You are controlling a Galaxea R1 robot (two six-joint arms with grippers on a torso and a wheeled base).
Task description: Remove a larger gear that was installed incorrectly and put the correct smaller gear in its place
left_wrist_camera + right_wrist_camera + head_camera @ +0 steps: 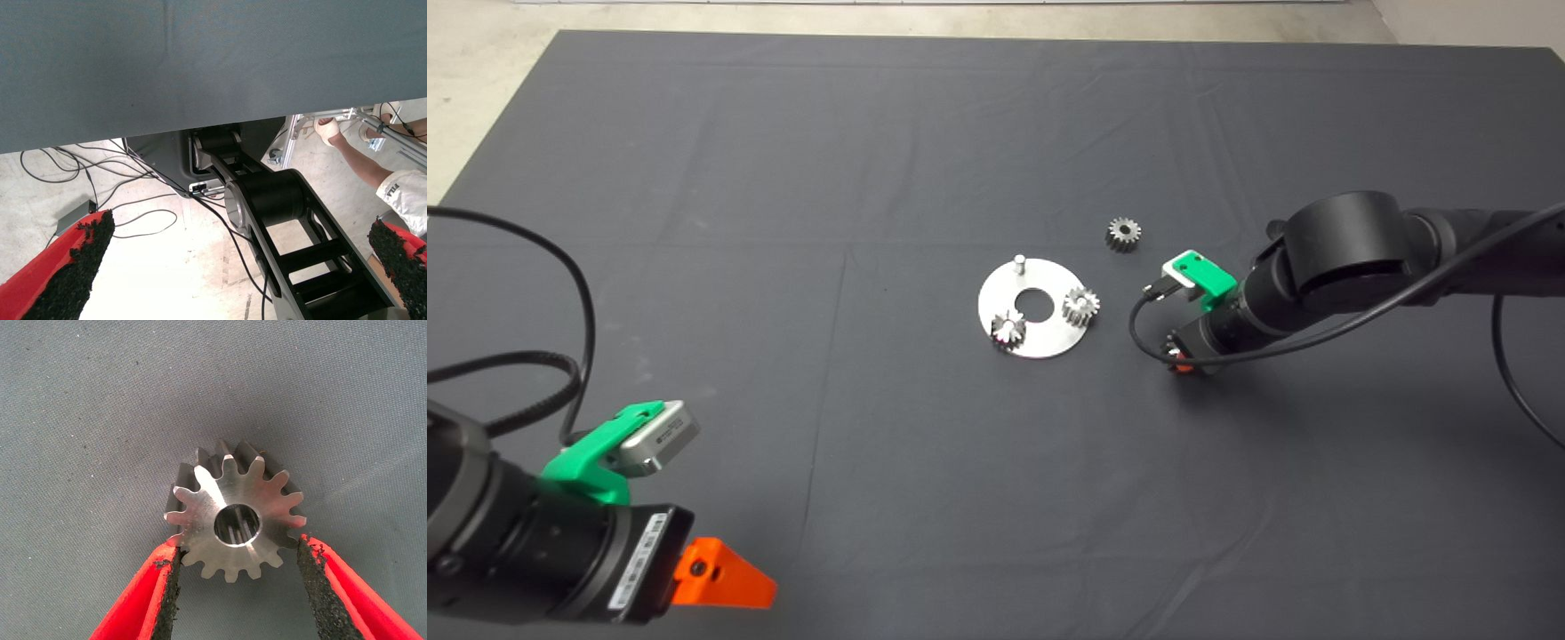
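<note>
The larger gear (233, 513), bright steel with long pointed teeth, sits between the pads of my right gripper (238, 550), which is shut on its lower flanks just above the mat. In the head view that gripper (1181, 360) hangs low, right of the round silver plate (1040, 342), and its arm hides the gear. The smaller gear (1123, 234), dull dark grey, lies on the mat beyond the plate's right side. On the plate stand a bare peg (1018, 260) and two bright small gears (1008, 329) (1080, 305). My left gripper (729, 582) waits open at the lower left.
The left wrist view shows its gripper (247, 233) wide open over the floor past the mat's edge, with cables, the robot's black base (267, 200) and a person's arm (353, 157). A black cable (1152, 333) loops from the right wrist towards the plate.
</note>
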